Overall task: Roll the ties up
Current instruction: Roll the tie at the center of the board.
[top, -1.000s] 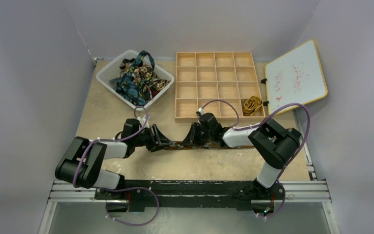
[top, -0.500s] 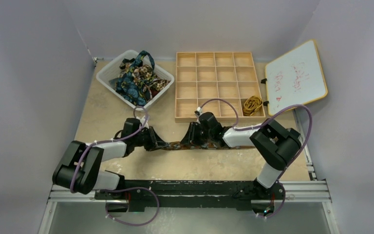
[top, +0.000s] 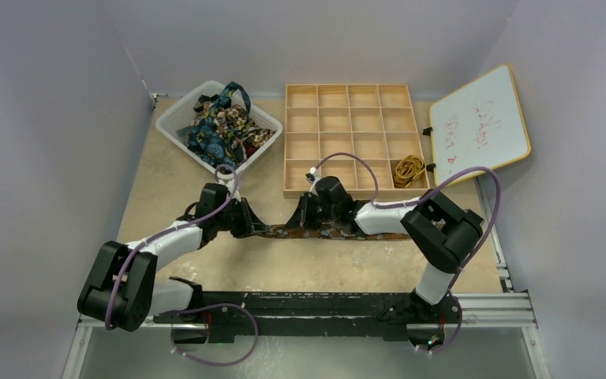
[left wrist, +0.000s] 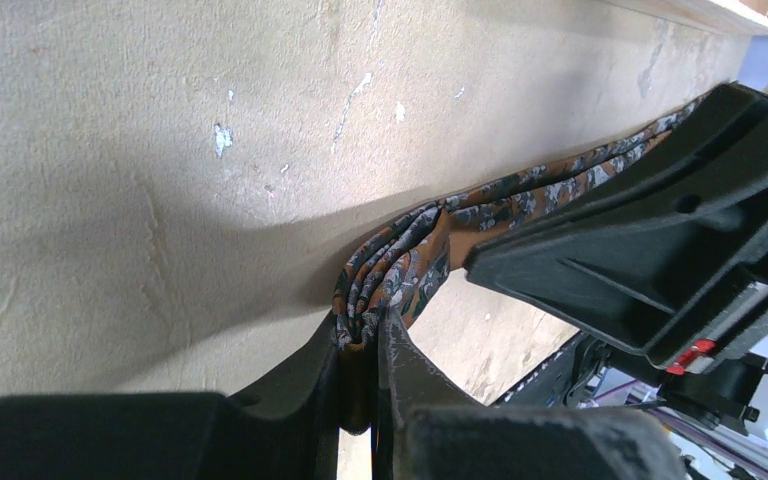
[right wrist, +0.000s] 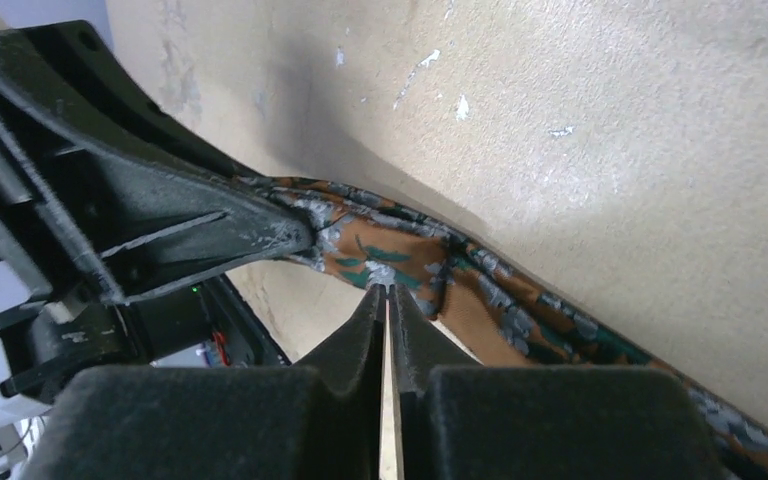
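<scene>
Just in front of the wooden compartment tray [top: 286, 142], flat on the table [top: 166, 185]: dark brown tie with orange-grey blotches [top: 327, 234], stretched left to right along the tray's near edge. Pinched at its bunched left end by the left gripper [left wrist: 360, 335], fingers squeezed around the folds. Just right of that, the right gripper [right wrist: 387, 292], tips pressed together on nothing over the fabric. In the tray's near-right compartment: gold-yellow tie [top: 409, 168]. Left of the tray: white basket [top: 172, 120] heaped with blue-teal and floral ties [top: 222, 128].
</scene>
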You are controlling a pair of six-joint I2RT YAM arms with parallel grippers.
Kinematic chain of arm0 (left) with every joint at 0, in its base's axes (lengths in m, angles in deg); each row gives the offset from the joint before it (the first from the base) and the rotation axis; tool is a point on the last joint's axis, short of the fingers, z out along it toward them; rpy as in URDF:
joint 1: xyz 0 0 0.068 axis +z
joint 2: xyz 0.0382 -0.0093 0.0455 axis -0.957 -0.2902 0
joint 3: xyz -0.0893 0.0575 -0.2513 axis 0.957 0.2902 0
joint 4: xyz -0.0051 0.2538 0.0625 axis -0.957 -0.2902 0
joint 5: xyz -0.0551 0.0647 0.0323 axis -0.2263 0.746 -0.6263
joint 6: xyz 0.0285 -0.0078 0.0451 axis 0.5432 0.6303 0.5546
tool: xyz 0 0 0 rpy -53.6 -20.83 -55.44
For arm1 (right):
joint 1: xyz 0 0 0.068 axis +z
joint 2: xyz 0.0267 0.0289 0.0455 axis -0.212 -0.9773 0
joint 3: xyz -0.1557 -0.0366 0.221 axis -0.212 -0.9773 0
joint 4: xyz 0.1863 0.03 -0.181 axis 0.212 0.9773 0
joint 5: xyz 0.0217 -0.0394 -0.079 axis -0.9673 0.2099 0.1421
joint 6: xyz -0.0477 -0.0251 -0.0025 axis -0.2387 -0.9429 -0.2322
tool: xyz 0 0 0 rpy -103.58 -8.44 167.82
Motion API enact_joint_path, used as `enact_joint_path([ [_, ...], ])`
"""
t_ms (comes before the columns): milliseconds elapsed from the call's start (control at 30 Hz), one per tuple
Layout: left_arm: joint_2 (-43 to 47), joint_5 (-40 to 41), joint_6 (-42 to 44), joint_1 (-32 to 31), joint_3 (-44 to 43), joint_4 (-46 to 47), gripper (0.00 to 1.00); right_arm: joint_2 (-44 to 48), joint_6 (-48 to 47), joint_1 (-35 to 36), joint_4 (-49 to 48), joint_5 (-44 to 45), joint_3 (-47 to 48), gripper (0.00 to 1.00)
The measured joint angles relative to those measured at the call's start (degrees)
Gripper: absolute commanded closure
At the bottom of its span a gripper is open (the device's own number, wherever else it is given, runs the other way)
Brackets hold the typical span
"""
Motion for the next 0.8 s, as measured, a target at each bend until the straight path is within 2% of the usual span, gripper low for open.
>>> enact_joint_path([
  [233, 0.79, 2.95, 1.73, -1.22, -3.26, -6.29, 1.0, -6.21, -0.35, 0.59, 1.75, -0.33, 4.13, 1.0],
  [467, 1.14, 5.2, 3.65, -2.51, -6.99, -12.37, 1.0, -7.98, -0.26, 1.18, 1.16, -1.81, 5.64, 1.0],
  [800, -0.55, 9.4, 6.23, -9.53, -18.14, -22.29, 1.0, -12.9, 3.06, 1.33, -5.27, -6.73, 7.21, 1.0],
])
